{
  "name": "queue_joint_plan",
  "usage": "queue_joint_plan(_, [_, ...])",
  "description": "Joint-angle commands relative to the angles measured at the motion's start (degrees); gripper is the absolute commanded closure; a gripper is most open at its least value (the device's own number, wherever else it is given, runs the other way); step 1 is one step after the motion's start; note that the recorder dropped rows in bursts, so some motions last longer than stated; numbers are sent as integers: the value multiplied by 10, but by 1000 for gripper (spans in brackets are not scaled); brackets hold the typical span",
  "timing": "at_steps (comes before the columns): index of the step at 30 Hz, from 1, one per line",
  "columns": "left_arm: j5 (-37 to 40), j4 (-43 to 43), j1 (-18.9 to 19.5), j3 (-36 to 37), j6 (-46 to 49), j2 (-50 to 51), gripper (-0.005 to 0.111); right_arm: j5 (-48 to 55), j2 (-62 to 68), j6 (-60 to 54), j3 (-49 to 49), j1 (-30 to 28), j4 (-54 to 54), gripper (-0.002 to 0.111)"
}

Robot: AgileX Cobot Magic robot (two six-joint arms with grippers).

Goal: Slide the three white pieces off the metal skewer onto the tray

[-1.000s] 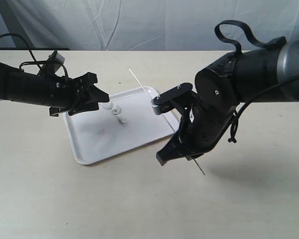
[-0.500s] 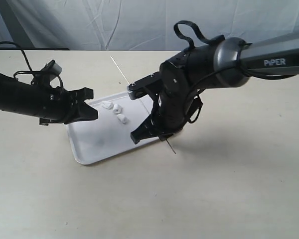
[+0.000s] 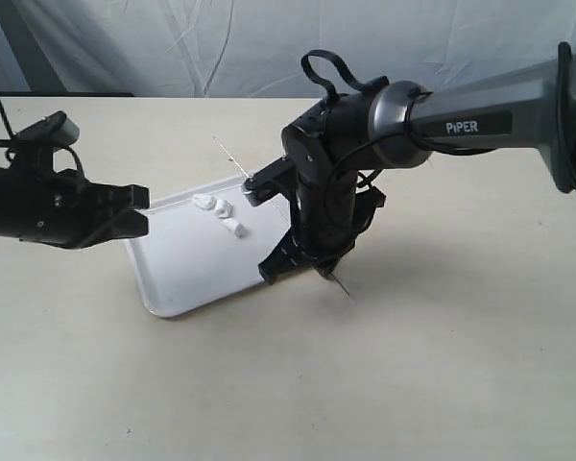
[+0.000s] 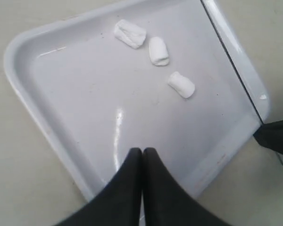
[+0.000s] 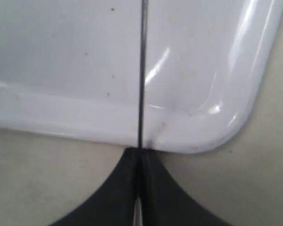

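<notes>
Three white pieces (image 3: pixel 225 209) (image 4: pixel 159 51) lie loose on the far part of the white tray (image 3: pixel 182 269) (image 4: pixel 85 99), off the rod. The bare metal skewer (image 3: pixel 232 161) (image 5: pixel 142 70) (image 4: pixel 232 63) slants over the tray's right side. My right gripper (image 3: pixel 286 267) (image 5: pixel 139 151) is shut on it near the tray's (image 5: pixel 61 61) rounded right-hand corner, and the rod's tail pokes out in front of the gripper. My left gripper (image 3: pixel 134 211) (image 4: pixel 142 151) hovers at the tray's left edge, shut with nothing in it, well apart from the pieces.
The tray rests on a beige table (image 3: pixel 413 384) with a pale curtain (image 3: pixel 269 38) behind. The bulky right arm (image 3: pixel 336 163) hangs over the tray's right side. Its dark gripper (image 4: pixel 276 136) shows in the left wrist view beside the tray rim.
The right arm has swung left with the skewer, bringing it low over the tray's right side. The left gripper has drawn back leftward, away from the pieces.
</notes>
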Motion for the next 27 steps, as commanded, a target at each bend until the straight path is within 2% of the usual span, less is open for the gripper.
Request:
queue_joint_plan(1, [-46,-19,0,53,23,-71,107,-5,4,0,-2,-2,-8,109])
queue_joint_plan(3, [-70,-21,0,78,25,-108,107,-7,4,0,-2,-2,-8,106])
queue_joint_plan(5, [-104,-23,0,110,46,-169,107,4,4,0,-2,-2,-8,93])
queue_joint_plan(6, [-117,-25,0,128,48,-203,107,10,1,0,-2,-2,-8,82])
queue_joint_plan(8, [-120,-25,0,155,49,-266,107,11,-4,0,-2,-2,-8,70])
queue_joint_plan(15, [-169,-30,0,262,50,-492,107,-9,-103,0,9,-2,0,69])
queue_joint_plan(19, [-181,-33,0,315,49,-614,107,-51,-206,-4,79,-2,-8,69])
queue_joint_plan(21, [-181,-31,0,327,49,-642,107,-68,-245,-6,114,-2,-16,69])
queue_joint_plan(24, [-155,-33,0,339,45,-670,107,-85,-304,-13,165,-2,-29,69])
queue_joint_plan(27, [-84,-16,0,340,46,-683,107,-84,-363,-16,209,-2,-59,69])
